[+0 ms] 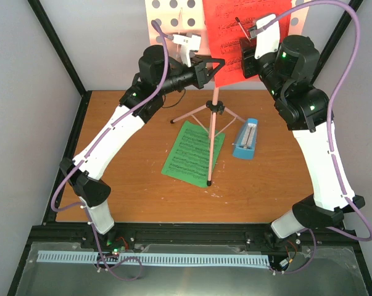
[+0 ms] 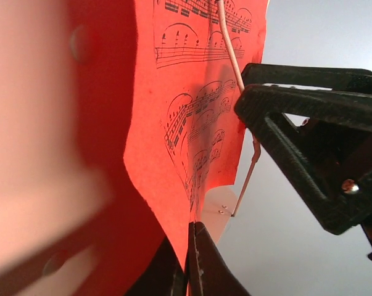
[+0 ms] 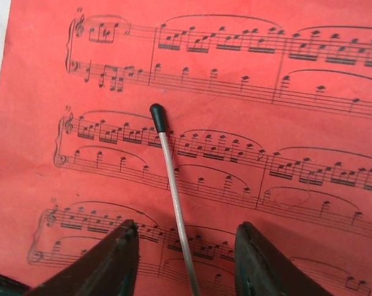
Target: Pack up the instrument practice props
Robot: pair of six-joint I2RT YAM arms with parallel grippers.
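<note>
Tearing is worrying me: I am pinching the left edge of the red page [image 2: 173,123], up on the stand [image 1: 164,13], in the tightly closed left gripper [image 2: 187,250], while the right gripper [image 3: 187,229] is straddling its wire [image 3: 168,163], half apart, empty. Pulling with the wire pinning it could rip it.

one pink music stand [image 1: 214,108] in the upper middle, two sheet-music pages total, one red sheet-music page [image 1: 232,34] up top, one green sheet-music page [image 1: 187,153] mid-frame, one little blue metronome [image 1: 246,140] right of center, two robot arms, left arm [image 1: 121,132] and right arm [image 1: 324,157], one table [image 1: 142,191]
</note>
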